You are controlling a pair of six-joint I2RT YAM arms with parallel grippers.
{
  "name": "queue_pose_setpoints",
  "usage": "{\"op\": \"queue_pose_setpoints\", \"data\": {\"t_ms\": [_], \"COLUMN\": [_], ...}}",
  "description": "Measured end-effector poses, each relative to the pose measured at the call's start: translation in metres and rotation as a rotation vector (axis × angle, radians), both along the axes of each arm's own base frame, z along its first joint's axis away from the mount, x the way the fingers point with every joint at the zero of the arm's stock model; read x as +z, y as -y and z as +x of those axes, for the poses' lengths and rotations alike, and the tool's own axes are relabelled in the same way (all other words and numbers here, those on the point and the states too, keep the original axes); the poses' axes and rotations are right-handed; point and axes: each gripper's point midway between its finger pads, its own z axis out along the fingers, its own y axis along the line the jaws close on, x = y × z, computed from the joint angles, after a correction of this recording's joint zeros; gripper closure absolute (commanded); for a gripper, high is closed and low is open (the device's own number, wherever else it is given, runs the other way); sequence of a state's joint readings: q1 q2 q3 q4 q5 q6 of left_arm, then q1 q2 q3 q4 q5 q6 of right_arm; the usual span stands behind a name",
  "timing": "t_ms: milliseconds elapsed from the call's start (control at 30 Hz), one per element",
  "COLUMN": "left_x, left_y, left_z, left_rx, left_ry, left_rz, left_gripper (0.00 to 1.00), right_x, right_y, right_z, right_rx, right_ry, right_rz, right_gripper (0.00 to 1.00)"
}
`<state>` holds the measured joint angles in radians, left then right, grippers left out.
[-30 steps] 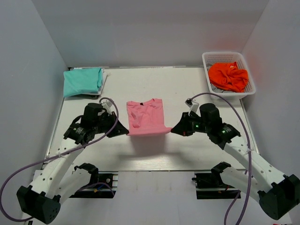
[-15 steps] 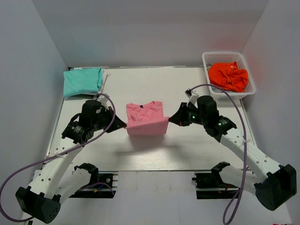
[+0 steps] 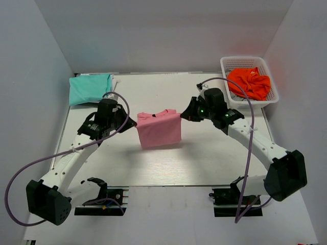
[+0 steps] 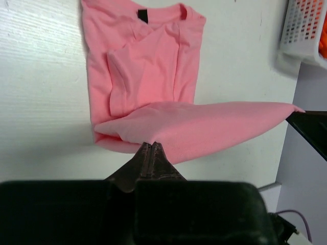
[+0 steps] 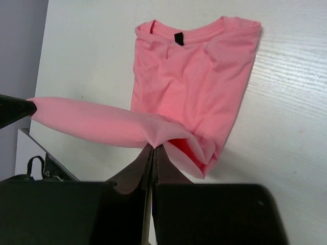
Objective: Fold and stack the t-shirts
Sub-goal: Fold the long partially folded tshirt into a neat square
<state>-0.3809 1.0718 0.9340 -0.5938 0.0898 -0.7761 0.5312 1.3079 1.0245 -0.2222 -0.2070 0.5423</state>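
Slippage threatens: left gripper and right gripper, each pinched tight on a lifted corner of the soft light-pink cloth t-shirt, could lay it crooked if unevenly paced.

You are working on a white table with a faint wood grain running across its top, which both wrist views show clearly. Plain pale grey walls close it in on three sides: the left wall, the back wall and the right wall. Your light is even and soft, leaving only faint shadows on the tabletop. Nearest you, a smooth white ledge runs along the table's near edge.
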Motion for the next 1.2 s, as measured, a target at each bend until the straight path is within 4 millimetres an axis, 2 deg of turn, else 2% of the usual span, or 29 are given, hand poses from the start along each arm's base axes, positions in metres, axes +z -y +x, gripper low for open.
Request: {"op": "queue_pose_setpoints", "data": {"t_ms": [200, 400, 700, 1200], "left_x": [0.005, -0.004, -0.029, -0.090], "left_y": [-0.003, -0.002, -0.004, -0.014], "left_z": [0.033, 0.065, 0.106, 0.159], "left_rx": [0.068, 0.116, 0.171, 0.195], "left_ry": [0.022, 0.008, -0.037, -0.125], "left_rz": [0.035, 0.085, 0.144, 0.203], "left_gripper": [1.00, 1.00, 1.00, 1.00], "right_x": [-0.003, -0.015, -0.039, -0.086], "right_y": [-0.005, -0.009, -0.015, -0.030], "right_z": [0.033, 0.063, 0.097, 0.145], "right_rx": [-0.025, -0.023, -0.009, 0.027], "right_ry": [-0.016, -0.049, -0.102, -0.190], "right_rz": [-0.007, -0.003, 0.007, 0.035], "right_gripper": [1.00, 1.00, 1.00, 1.00]}}
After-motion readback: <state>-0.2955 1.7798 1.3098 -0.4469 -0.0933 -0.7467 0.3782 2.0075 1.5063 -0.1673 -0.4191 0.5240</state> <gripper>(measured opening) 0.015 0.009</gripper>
